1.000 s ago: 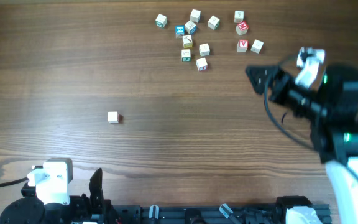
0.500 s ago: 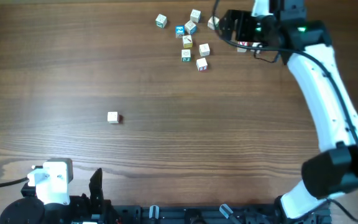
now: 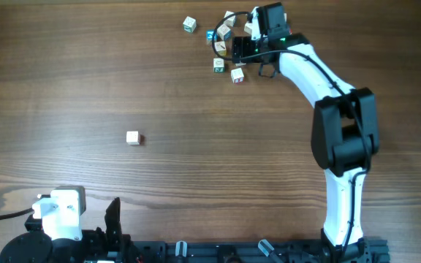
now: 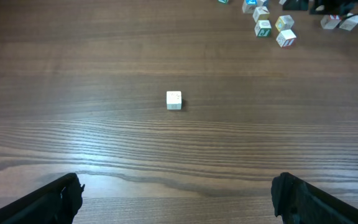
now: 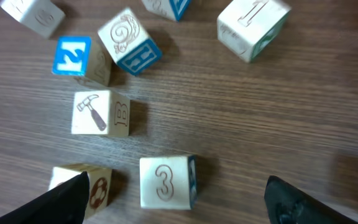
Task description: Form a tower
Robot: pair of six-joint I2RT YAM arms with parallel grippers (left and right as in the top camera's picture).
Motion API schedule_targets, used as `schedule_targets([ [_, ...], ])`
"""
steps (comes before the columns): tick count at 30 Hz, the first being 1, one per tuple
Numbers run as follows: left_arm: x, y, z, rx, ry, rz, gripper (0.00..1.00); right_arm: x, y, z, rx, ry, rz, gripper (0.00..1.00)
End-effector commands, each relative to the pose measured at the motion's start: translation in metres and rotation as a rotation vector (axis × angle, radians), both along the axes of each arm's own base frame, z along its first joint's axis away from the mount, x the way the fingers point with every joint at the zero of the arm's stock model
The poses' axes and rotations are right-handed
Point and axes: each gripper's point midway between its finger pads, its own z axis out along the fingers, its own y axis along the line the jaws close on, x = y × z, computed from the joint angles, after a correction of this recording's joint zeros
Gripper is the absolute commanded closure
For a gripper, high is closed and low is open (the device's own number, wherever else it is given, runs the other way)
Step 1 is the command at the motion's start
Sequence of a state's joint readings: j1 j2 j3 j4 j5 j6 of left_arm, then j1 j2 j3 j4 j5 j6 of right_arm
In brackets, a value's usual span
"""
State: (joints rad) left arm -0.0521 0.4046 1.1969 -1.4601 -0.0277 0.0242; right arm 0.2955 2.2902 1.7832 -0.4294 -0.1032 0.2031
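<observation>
With no tower standing yet and the right fingers (image 5: 61,202) spread wide, centre them squarely about the whitish toy cube printed "3" (image 5: 166,182) between them on the brown wooden tabletop (image 5: 241,112), clear of its hammer-printed neighbour (image 5: 99,113) beyond.

Small whitish wooden cubes (image 3: 218,65) with blue, teal and brown prints are lying loose, side by side, in the upper middle of the overhead frame. One plain whitish cube (image 3: 132,137) is sitting alone left of centre.
</observation>
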Motion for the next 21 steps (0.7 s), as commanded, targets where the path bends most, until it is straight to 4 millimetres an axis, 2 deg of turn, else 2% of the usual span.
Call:
schedule_targets([
  [1, -0.001, -0.002, 0.001, -0.018, -0.007, -0.002, 0.0, 0.009, 0.009, -0.019, -0.059, -0.03, 0.0, 0.18],
  [6, -0.001, -0.002, 0.001, -0.017, -0.007, -0.002, 0.0, 0.01, 0.017, -0.025, -0.036, -0.029, -0.034, 0.41],
  [9, -0.001, -0.002, 0.001, -0.018, -0.007, -0.002, 0.0, 0.01, 0.011, -0.031, -0.043, -0.017, -0.078, 0.56],
  [15, -0.001, -0.002, 0.001, -0.018, -0.007, -0.002, 0.0, 0.004, 0.008, -0.033, -0.05, 0.02, -0.094, 0.67],
  [16, -0.001, -0.002, 0.001, -0.018, -0.007, -0.002, 0.0, 0.004, 0.008, -0.025, -0.05, 0.017, -0.094, 0.69],
  [18, -0.001, -0.002, 0.001, -0.018, -0.007, -0.002, 0.0, 0.007, 0.009, 0.009, -0.036, -0.019, -0.093, 0.73],
  [20, -0.001, -0.002, 0.001, -0.018, -0.007, -0.002, 0.0, 0.008, 0.012, 0.067, 0.018, -0.078, -0.11, 0.74],
  [21, -0.001, -0.002, 0.001, -0.018, -0.007, -0.002, 0.0, 0.006, 0.013, 0.086, 0.044, -0.092, -0.124, 0.75],
])
